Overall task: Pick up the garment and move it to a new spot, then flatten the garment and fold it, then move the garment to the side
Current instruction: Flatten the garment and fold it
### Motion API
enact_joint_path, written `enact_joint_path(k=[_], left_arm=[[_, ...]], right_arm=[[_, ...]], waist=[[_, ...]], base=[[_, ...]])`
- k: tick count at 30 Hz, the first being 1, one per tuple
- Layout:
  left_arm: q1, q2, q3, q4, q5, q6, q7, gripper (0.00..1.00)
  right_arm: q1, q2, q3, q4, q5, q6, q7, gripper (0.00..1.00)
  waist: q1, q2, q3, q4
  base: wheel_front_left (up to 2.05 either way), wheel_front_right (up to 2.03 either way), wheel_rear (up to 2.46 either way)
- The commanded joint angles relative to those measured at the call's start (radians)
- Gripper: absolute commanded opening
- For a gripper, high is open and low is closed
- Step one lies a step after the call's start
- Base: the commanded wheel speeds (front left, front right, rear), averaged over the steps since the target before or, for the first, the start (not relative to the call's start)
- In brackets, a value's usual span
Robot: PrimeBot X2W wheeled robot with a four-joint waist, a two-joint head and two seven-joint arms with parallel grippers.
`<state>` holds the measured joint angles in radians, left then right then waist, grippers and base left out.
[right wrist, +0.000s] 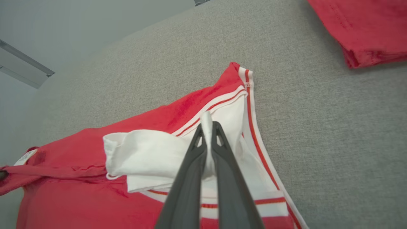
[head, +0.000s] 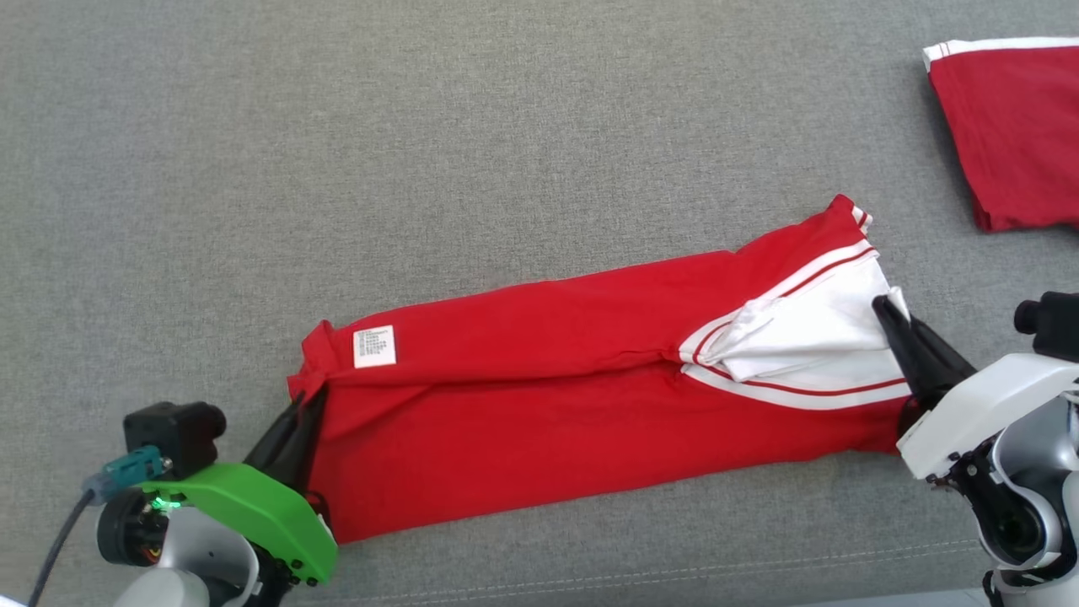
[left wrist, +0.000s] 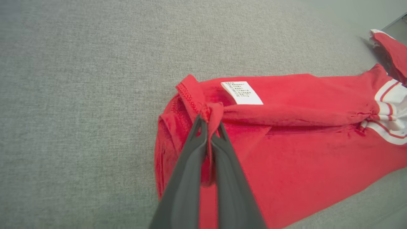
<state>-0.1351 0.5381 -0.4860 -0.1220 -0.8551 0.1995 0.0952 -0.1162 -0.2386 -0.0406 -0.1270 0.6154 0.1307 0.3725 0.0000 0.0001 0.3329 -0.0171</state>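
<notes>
The garment (head: 548,405) is a red shirt with white, red-striped trim, lying as a long folded band across the grey surface, a white label near its left end. My left gripper (head: 305,403) is shut on the garment's red hem at that left end; in the left wrist view the gripper (left wrist: 208,120) pinches a bunched fold of the garment (left wrist: 302,152). My right gripper (head: 887,305) is shut on the white part at the right end. The right wrist view shows that gripper (right wrist: 207,124) clamping a white fold of the garment (right wrist: 95,190).
A second red garment (head: 1011,135) with white trim lies folded at the far right corner, also in the right wrist view (right wrist: 365,28). The grey fabric surface (head: 421,126) stretches wide beyond the shirt. A seam line runs along its near edge.
</notes>
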Motion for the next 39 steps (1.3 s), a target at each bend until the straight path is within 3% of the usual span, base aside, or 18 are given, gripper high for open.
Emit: enact_joint_path(k=[1, 3, 4, 5, 6, 7, 14, 21, 27, 31, 39], left_arm=[[0.015, -0.008, -0.011, 0.01, 0.008, -0.004, 0.005, 0.0], [0.021, -0.011, -0.023, 0.023, 0.015, -0.005, 0.003, 0.05], [0.024, -0.014, -0.03, 0.031, 0.023, -0.004, 0.002, 0.2], [0.026, -0.018, -0.035, 0.039, 0.027, -0.003, -0.003, 0.39], [0.028, -0.02, -0.039, 0.048, 0.029, 0.0, -0.008, 0.73], [0.029, -0.018, -0.044, 0.057, 0.034, 0.001, -0.011, 1.0], [0.086, -0.03, -0.044, 0.086, 0.045, 0.019, -0.068, 1.0], [0.191, -0.057, 0.051, 0.059, 0.085, 0.12, -0.277, 1.0], [0.208, -0.113, 0.133, 0.02, 0.186, 0.126, -0.36, 1.0], [0.221, -0.191, 0.226, -0.036, 0.301, 0.101, -0.36, 1.0], [0.227, -0.337, 0.341, -0.011, 0.415, -0.025, -0.36, 1.0]], right_arm=[[0.014, 0.006, 0.008, 0.012, 0.0, 0.0, 0.004, 0.0], [0.014, 0.008, 0.01, 0.025, -0.008, 0.0, 0.003, 0.0], [0.012, 0.01, 0.01, 0.033, -0.011, 0.0, -0.001, 0.0], [0.011, 0.011, 0.011, 0.042, -0.015, 0.0, -0.001, 0.44], [0.013, 0.01, 0.014, 0.051, -0.016, 0.0, 0.003, 1.0], [0.014, 0.008, 0.015, 0.057, -0.019, 0.0, 0.006, 1.0], [0.04, -0.02, 0.003, 0.085, -0.049, 0.0, 0.019, 1.0], [0.074, -0.012, -0.077, 0.046, -0.064, 0.0, -0.016, 1.0], [0.071, -0.003, -0.097, 0.071, -0.111, 0.0, -0.021, 1.0], [0.012, -0.007, -0.062, 0.126, -0.15, 0.0, -0.014, 1.0], [-0.108, -0.012, -0.002, 0.32, -0.21, 0.0, -0.008, 1.0]], waist=[[0.0, -0.0001, 0.002, -0.002], [0.0, -0.0001, 0.005, -0.003], [0.0, -0.0001, 0.006, -0.004], [0.0, -0.0001, 0.006, -0.004], [0.0, -0.0001, 0.006, -0.004], [0.0, -0.0001, 0.006, -0.003], [0.0, -0.0001, -0.019, -0.008], [0.0, -0.0001, -0.051, -0.009], [0.0, -0.0001, -0.075, 0.008], [0.0, -0.0001, -0.076, 0.014], [0.0, -0.0001, -0.065, 0.05]], base=[[0.0, 0.0, 0.0], [0.0, 0.0, 0.0], [0.0, 0.0, 0.0], [0.0, 0.0, 0.0], [0.0, 0.0, 0.0], [0.0, 0.0, 0.0], [0.0, 0.0, 0.0], [0.0, 0.0, 0.0], [0.0, 0.0, 0.0], [0.0, 0.0, 0.0], [0.0, 0.0, 0.0]])
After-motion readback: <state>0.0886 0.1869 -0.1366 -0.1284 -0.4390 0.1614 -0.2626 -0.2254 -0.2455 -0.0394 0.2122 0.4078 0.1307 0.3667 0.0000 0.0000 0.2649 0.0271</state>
